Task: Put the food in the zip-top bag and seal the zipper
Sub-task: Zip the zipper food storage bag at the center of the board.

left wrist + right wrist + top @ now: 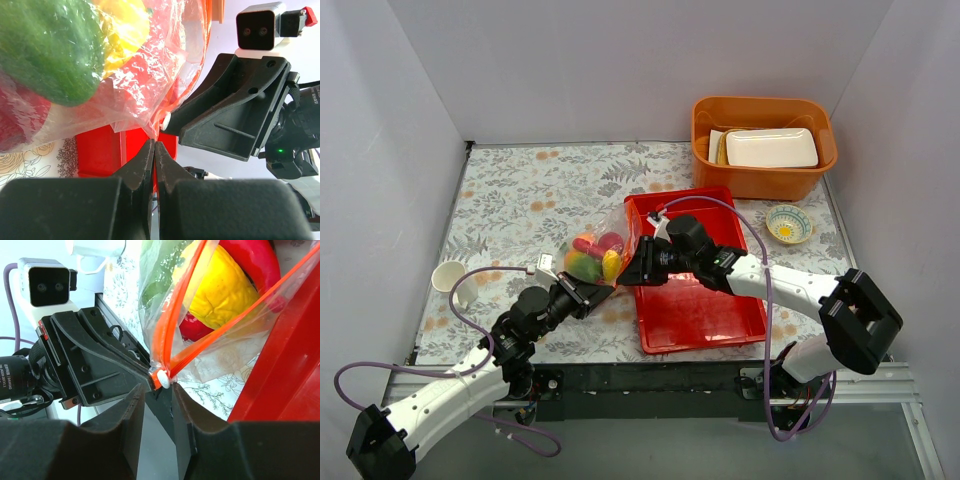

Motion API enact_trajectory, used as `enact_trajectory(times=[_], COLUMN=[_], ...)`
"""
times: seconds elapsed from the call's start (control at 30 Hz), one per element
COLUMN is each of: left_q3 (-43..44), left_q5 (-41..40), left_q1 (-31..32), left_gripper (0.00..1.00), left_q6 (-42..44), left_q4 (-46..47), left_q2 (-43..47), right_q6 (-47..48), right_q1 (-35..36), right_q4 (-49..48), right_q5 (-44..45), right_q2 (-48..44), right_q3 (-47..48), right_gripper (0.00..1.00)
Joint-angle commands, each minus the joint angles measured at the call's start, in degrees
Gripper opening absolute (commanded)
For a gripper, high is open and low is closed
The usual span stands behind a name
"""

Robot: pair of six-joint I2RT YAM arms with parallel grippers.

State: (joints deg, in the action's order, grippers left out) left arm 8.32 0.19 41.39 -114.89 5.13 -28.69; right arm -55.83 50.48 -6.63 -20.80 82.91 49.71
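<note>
Spanning whole scene: floral surface (pixel 520 190). Red tray (pixel 710 310) centre-right, orange tub (pixel 770 185) at far right corner. Zip-top bag (pixel 595 250) just off tray's left edge, over surface, between both pincers. Food (pixel 585 265) inside bag: green, yellow, red pieces pressed against plastic. Left pincer (pixel 153 145) clenched on bag's corner. Right pincer (pixel 159 390) facing it, tips close to left's; fingers narrowly apart, grip cannot tell. Zipper (pixel 160 350) strips parted, diverging from one end. White slider (pixel 162 379) at that end, right at right pincer's tips.
</note>
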Motion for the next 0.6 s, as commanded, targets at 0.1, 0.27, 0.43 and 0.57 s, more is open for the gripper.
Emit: enact_trajectory(times=[0.1,0.27,0.43,0.57], left_q3=[0.9,0.9,0.9,1.1], left_q5=[-0.3,-0.3,-0.3,-0.3], left_q1=[-0.2,-0.2,-0.2,-0.2], left_gripper=[0.0,0.0,0.0,0.0], left_q6=[0.4,0.4,0.2,0.2], left_q4=[0.9,0.1,-0.2,-0.1], left_q2=[0.6,1.4,1.7,1.2], right_q6=[-0.3,0.9,1.2,0.6], right_q1=[-0.1,-0.1,-0.1,-0.1], right_q4=[-2.0,1.2,1.3,-1.6], right_q5=[0.6,4.0,4.5,2.1], right_q2=[-0.5,-2.4,-2.9,-1.6], right_q3=[-0.1,0.3,0.2,-0.1], right_gripper=[0.41,0.43,0.45,0.45])
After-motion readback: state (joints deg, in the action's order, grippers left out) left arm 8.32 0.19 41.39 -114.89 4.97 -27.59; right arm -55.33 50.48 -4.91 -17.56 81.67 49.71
